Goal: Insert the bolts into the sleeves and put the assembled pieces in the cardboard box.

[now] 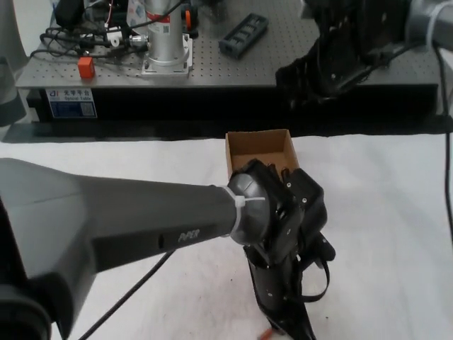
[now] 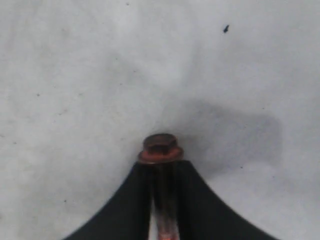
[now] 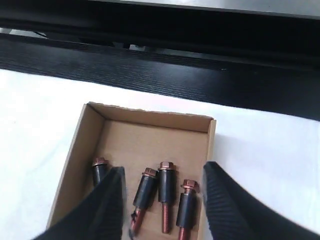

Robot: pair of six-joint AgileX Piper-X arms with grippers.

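My left gripper [image 2: 164, 172] is shut on a copper-coloured bolt [image 2: 160, 147], whose flanged hex head sticks out past the fingertips over the white cloth. My right gripper [image 3: 163, 170] hangs open above the near side of the cardboard box [image 3: 150, 135]. Several bolts in black sleeves [image 3: 166, 182] lie side by side on the box floor. In the high view, a grey arm [image 1: 141, 219] from the left ends in black gripper parts just in front of the box [image 1: 258, 145]. One part points down at the cloth, with a copper bit [image 1: 265, 333] at its tip.
White cloth [image 1: 382, 234] covers the table, with free room to the right of the box. Behind it stands a dark bench with a perforated plate [image 1: 283, 67], a silver post [image 1: 166, 42], an orange block [image 1: 85, 67], a black tray [image 1: 243, 34] and cables.
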